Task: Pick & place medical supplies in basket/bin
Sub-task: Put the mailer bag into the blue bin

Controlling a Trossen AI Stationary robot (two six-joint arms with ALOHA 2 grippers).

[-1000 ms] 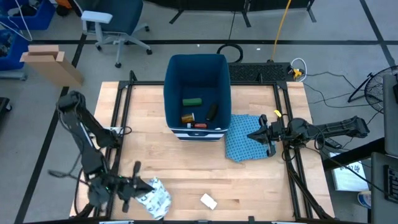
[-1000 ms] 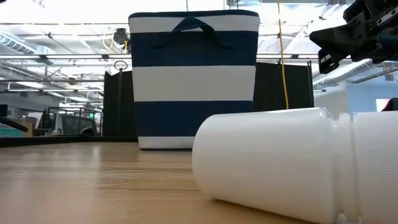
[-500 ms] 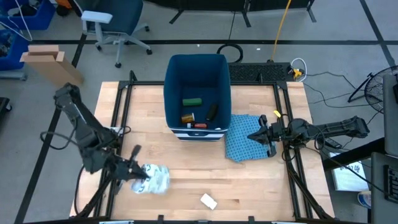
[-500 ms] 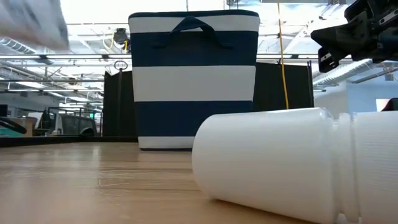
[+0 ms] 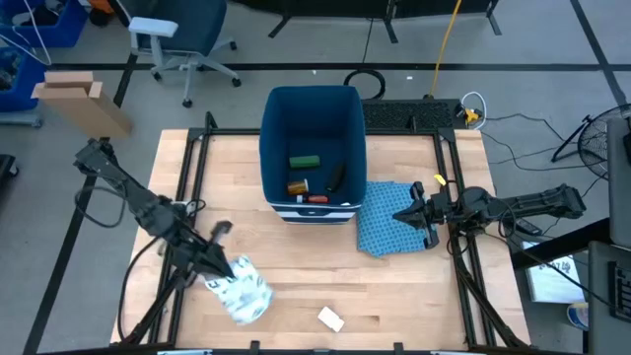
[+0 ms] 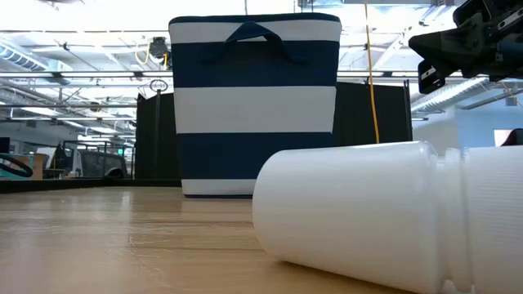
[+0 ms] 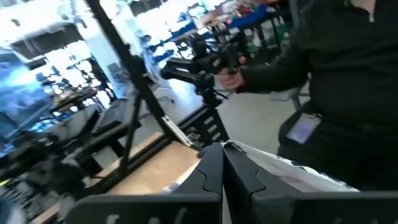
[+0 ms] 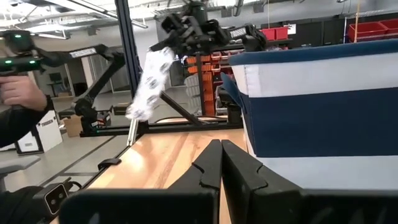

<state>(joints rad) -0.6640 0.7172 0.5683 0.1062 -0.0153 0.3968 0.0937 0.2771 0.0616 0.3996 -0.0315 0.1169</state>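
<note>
My left gripper point(image 5: 219, 268) hovers over the table's near left part, shut on the white speckled flat packet point(image 5: 243, 293), which also shows in the right wrist view point(image 8: 149, 84). The dark-blue bin point(image 5: 314, 108) stands at the far middle. A green box point(image 5: 304, 161), an orange pill bottle point(image 5: 298, 185), a dark item and the red-white tube point(image 5: 315, 198) lie on its bottom. The small white piece point(image 5: 330, 319), a white bottle on its side point(image 6: 384, 212), lies near the near edge. My right gripper point(image 5: 409, 215) waits shut above the blue cloth point(image 5: 392, 225). My left gripper pinches the speckled packet by its upper end point(image 8: 163, 55) between the two shut fingers. The packet hangs slack below the fingers, lifted clear of the table. In the left wrist view one white edge point(image 7: 273, 163) sticks out beside the fingers.
Black frame rails point(image 5: 192, 177) run along the table's left and right sides. Bare wood point(image 5: 296, 266) lies between the packet, the bin and the white bottle. A person in dark clothing point(image 7: 348, 93) stands beyond the table, holding a control handle.
My left gripper has risen with the packet and moved away from the near edge toward the table's middle, its arm stretching out. The packet has gone up with it, swinging, and now hangs below the fingers.
</note>
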